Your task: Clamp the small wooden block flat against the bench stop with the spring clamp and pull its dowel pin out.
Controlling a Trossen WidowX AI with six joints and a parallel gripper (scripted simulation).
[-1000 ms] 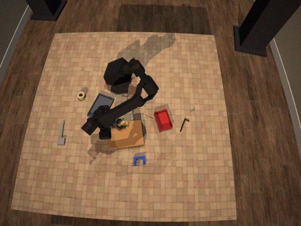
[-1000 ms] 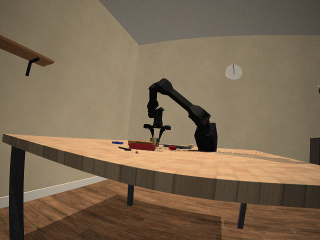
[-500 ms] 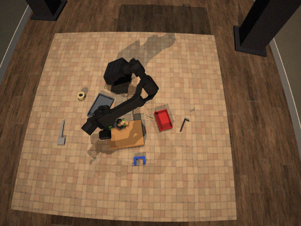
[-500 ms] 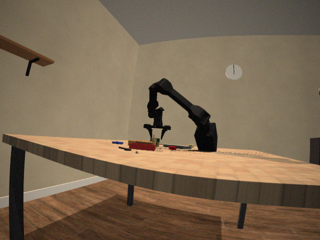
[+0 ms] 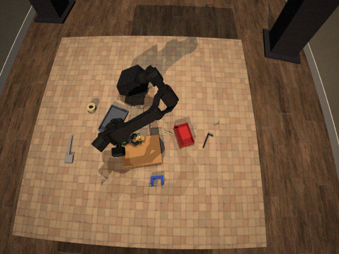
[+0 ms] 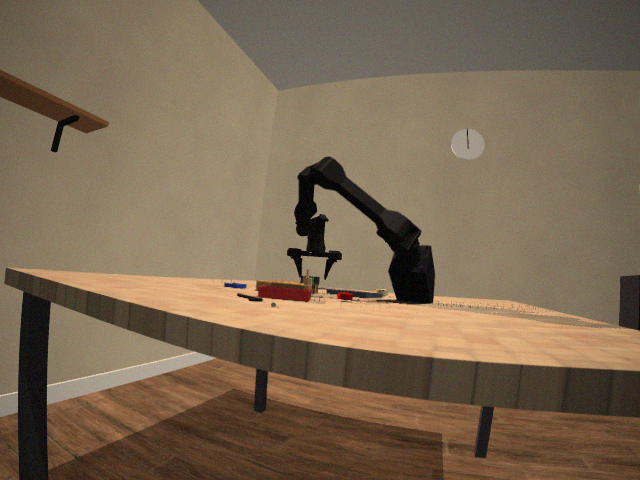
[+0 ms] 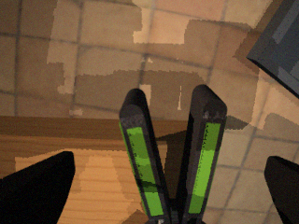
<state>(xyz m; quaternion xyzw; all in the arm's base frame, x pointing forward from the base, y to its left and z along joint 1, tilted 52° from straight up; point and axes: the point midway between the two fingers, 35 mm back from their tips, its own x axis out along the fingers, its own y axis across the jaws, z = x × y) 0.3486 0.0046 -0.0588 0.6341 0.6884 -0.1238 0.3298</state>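
Scraper (image 5: 69, 151): lying flat on the worktop (image 5: 219, 191) at the far left in the top view, grey blade toward the near edge.
Tape roll (image 5: 91, 107): sitting on the worktop, up and to the right of the scraper.
Grey tray (image 5: 113, 117): resting beside the arm's forearm; its corner is showing at the upper right of the wrist view (image 7: 283, 32).
Gripper (image 6: 314, 268): hanging above the board's left end with the jaws spread nearly to their widest and holding nothing; the two dark fingers are showing at the wrist view's bottom corners.
Spring clamp (image 7: 171, 168): its two green-lined handles are splaying apart in a V between the fingers, touching neither; what its own jaws are gripping cannot be told.
Board (image 5: 144, 155): lying on the worktop, orange-brown, right of the gripper.
Small wooden block (image 5: 135, 140): sitting at the board's upper left corner, next to the clamp (image 5: 128, 139), mostly hidden by the arm.
Dowel pin (image 6: 307, 273): appearing to stand upright as a thin pale peg between the fingertips in the exterior view.
Blue bracket (image 5: 157, 180): lying below the board.
Red bin (image 5: 184, 134): sitting right of the board.
Hex key (image 5: 207, 139): lying further right.
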